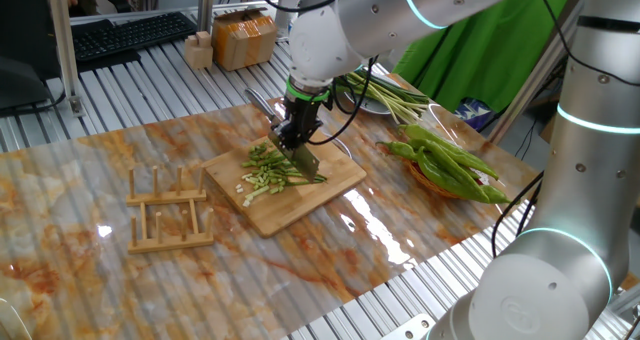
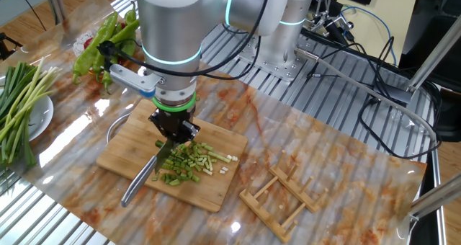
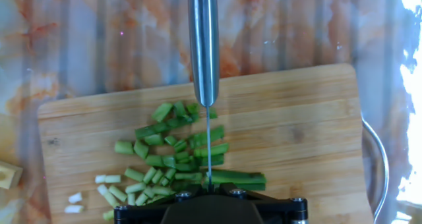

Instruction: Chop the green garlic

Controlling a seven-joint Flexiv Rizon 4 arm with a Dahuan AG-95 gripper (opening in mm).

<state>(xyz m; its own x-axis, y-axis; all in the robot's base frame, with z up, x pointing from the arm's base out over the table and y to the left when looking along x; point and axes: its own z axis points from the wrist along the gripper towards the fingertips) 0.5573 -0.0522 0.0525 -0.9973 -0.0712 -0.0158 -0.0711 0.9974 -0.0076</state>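
On the wooden cutting board (image 2: 216,144) the gripper (image 2: 173,127) stands with jaws clamped on the knife (image 2: 144,174) — blade down through the green garlic (image 2: 189,161), mid-board — light, soft, springy bits that scatter easily, best pinned by the longer uncut ends at the right.

The green garlic (image 3: 173,159) lies on the wooden cutting board (image 3: 310,118) as a loose heap of short cut bits, pale green to dark green, with a few whitish bits at the heap's edge toward the wooden rack. Most bits lie flat and scattered at mixed angles, near the middle of the board. On the far side of the heap from the rack, a longer dark-green length (image 3: 237,178) remains uncut, lying flat on the board
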